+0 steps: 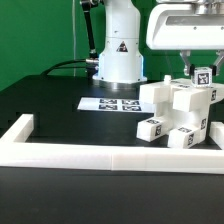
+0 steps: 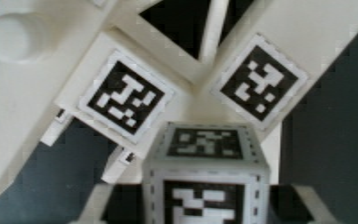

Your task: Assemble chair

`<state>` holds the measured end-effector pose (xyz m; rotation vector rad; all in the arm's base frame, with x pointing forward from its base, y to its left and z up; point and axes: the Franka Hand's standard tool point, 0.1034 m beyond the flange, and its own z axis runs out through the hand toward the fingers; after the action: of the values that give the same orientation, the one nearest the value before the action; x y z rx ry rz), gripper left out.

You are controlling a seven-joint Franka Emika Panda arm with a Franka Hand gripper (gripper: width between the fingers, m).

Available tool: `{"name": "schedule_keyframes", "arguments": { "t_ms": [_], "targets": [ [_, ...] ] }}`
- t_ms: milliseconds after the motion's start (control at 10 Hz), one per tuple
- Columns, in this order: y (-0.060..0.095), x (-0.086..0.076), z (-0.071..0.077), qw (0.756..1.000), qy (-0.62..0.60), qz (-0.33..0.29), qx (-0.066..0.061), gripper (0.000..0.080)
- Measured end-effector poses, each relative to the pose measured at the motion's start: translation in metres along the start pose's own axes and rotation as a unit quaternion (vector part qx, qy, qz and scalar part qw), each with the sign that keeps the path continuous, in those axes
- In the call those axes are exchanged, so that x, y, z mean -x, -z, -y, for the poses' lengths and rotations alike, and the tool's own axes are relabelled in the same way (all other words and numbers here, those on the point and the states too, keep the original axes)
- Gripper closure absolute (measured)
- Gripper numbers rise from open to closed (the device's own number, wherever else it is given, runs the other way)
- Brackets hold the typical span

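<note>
Black worktop (image 1: 50,100), matte, fenced by a white border rail (image 1: 100,160) that runs along the near edge and turns back at the exterior view's left. Green wall (image 1: 40,30) behind. Dark cables (image 1: 65,68) trail across the back of the worktop towards the white robot base (image 1: 118,55), mid-frame at the rear. Just in front of the base the marker board (image 1: 115,103) lies flat, tags up.

At the exterior view's right is the chair (image 1: 180,110): chunky white blocks bunched together, touching one another, near the front rail, with several black-and-white tags facing the camera. A small tagged block (image 1: 203,73) is at the very top of the cluster; cannot tell whether it rests on the parts below or is just clear of them.

The arm's white wrist housing (image 1: 185,28) hangs right above this. The jaws point down and are closed tight on that top block, one finger on each side of it.

Wrist view, blurry: a tagged cube (image 2: 206,165) close up, with two tilted tagged faces (image 2: 126,95) and (image 2: 261,75) beyond it and dark worktop between the white parts.
</note>
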<state>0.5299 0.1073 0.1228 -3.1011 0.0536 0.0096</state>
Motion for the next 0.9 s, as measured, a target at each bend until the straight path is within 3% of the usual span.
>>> {"name": "schedule_keyframes", "arguments": {
  "t_ms": [400,900],
  "targets": [
    [-0.0003,0.0001,0.0000,0.999,-0.038,0.000,0.000,0.0515],
    [-0.0012,0.0005,-0.0001,0.976,-0.220,0.001,0.000,0.0515]
  ]
}}
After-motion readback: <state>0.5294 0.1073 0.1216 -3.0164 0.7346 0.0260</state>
